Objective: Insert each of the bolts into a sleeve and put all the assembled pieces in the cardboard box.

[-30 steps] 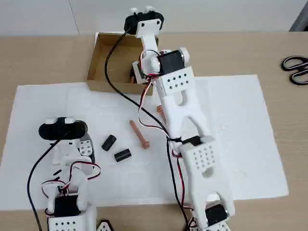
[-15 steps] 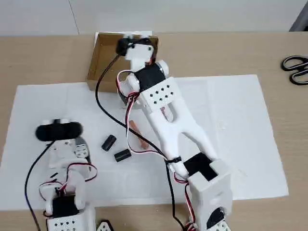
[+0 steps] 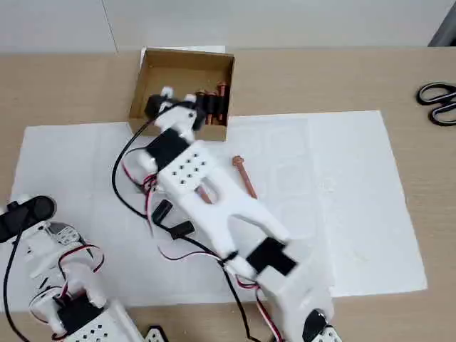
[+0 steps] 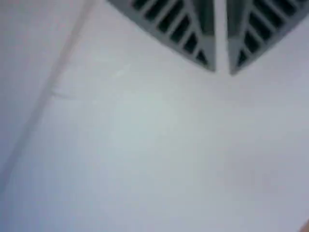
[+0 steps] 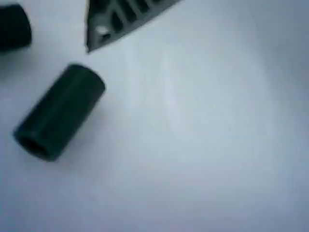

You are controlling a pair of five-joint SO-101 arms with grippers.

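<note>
Overhead and wrist views of the two-arm bench. The cardboard box stands at the far edge of the white paper sheet. Assembled pieces, copper bolts seated in black sleeves, lie together against its near wall.

The right arm stretches diagonally across the sheet, its wrist end just in front of the box. It lies over the loose parts and hides part of them from above. One loose bolt lies clear on the paper beside the arm. A second bolt shows only as a short copper stretch at the arm's edge. Two loose sleeves lie near each other by the arm's other edge, with the arm's cable running past them.

In the right wrist view, one sleeve lies on its side on the paper, just beside the right gripper. Whether that gripper is clenched or released cannot be told.

The left arm sits at the sheet's near corner, well apart from the parts. The left gripper hangs over bare paper with its ribbed fingers drawn almost together — only a thin slit between them, nothing grasped.

Scissors rest on the wooden table — off the sheet, far from both arms.
</note>
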